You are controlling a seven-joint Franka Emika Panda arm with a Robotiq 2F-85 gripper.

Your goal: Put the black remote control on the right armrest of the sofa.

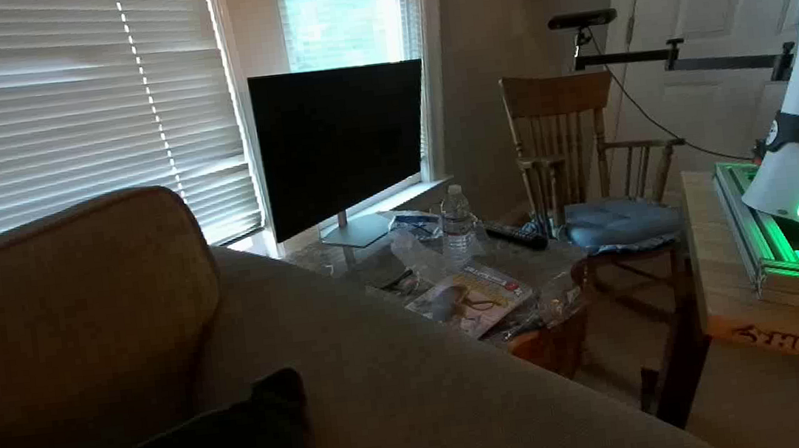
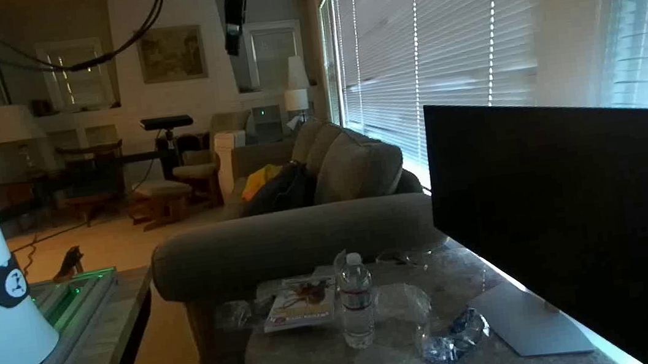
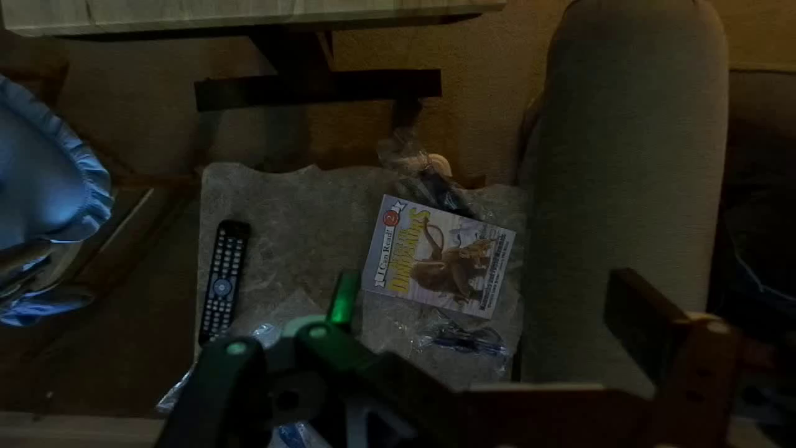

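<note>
The black remote control (image 3: pixel 224 280) lies face up near one edge of the side table in the wrist view. In an exterior view the remote (image 1: pixel 516 235) lies behind the water bottle. The right armrest (image 3: pixel 631 155) of the sofa is wide and tan, with nothing on it. It shows in both exterior views (image 1: pixel 386 381) (image 2: pixel 299 234), joined to the sofa (image 2: pixel 353 166). My gripper (image 3: pixel 486 289) is open and empty, high above the table and armrest. Its fingers are wide apart, and the remote is outside them, to the left in the wrist view.
The side table (image 3: pixel 292 218) also holds a dinosaur book (image 3: pixel 438 256), clear plastic wrappers, a water bottle (image 2: pixel 356 302) and a large black monitor (image 2: pixel 568 207). A wooden chair with a blue cushion (image 1: pixel 622 223) stands beside it. The robot's wooden bench (image 1: pixel 717 280) is nearby.
</note>
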